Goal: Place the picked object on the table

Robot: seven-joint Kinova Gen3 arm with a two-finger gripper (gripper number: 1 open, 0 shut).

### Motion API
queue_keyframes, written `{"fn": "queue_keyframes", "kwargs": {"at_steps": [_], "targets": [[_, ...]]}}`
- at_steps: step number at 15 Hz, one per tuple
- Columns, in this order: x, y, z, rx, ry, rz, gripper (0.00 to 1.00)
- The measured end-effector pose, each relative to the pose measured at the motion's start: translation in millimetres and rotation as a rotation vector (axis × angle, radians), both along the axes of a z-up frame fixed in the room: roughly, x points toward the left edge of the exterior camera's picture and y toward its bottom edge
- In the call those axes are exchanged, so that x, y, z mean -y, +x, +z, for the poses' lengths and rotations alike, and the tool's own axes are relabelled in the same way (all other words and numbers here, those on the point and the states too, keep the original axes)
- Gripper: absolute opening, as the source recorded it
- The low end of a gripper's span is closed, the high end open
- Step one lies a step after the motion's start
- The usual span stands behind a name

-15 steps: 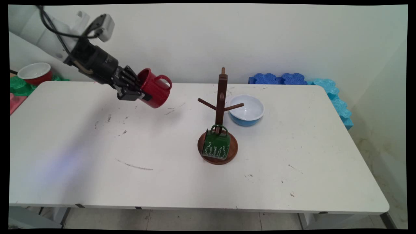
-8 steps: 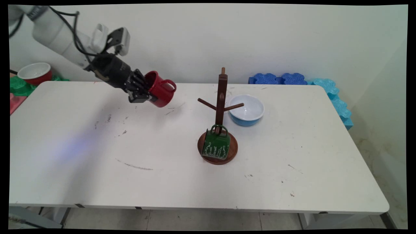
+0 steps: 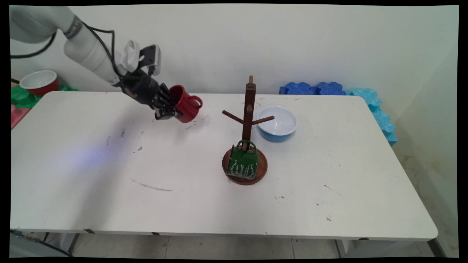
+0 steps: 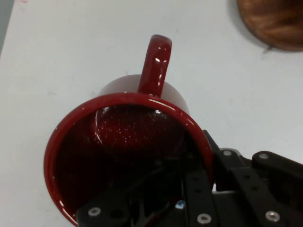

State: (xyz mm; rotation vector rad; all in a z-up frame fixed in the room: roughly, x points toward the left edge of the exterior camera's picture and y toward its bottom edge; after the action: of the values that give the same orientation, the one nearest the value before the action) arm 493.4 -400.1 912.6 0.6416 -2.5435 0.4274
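My gripper (image 3: pixel 174 108) is shut on the rim of a red mug (image 3: pixel 188 107), which it holds tilted above the table's far left-middle, its handle pointing right toward the rack. In the hand view the red mug (image 4: pixel 128 142) fills the picture with its open mouth toward the camera, one finger inside and one outside the wall, handle pointing up. To the right stands a dark wooden mug rack (image 3: pixel 249 109) on a round base (image 3: pixel 261 171), whose edge (image 4: pixel 274 23) shows at the hand view's top right. A green mug (image 3: pixel 242 163) hangs from the rack's low front peg.
A blue bowl with a white inside (image 3: pixel 277 124) sits just right of the rack. Blue foam blocks (image 3: pixel 314 88) line the table's far right edge. Off the table's far left corner a red and white bowl (image 3: pixel 38 82) rests on green blocks.
The arm has carried the red mug to the right and slightly down, toward the rack, and the mug looks smaller as it moves farther back. The rack, green mug and bowl stay put.
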Motion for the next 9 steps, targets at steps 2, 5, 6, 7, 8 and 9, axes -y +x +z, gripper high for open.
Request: {"fn": "queue_keyframes", "kwargs": {"at_steps": [2, 5, 6, 7, 8, 9], "targets": [[4, -2, -9, 0.016, 0.004, -0.001, 0.00], [9, -5, -23, 0.039, 0.013, -0.005, 0.00], [11, -6, -29, 0.048, 0.017, -0.006, 0.00], [12, -7, -34, 0.055, 0.020, -0.007, 0.00], [13, -8, -37, 0.059, 0.022, -0.008, 0.00], [15, -9, -41, 0.065, 0.026, -0.009, 0.00]]}}
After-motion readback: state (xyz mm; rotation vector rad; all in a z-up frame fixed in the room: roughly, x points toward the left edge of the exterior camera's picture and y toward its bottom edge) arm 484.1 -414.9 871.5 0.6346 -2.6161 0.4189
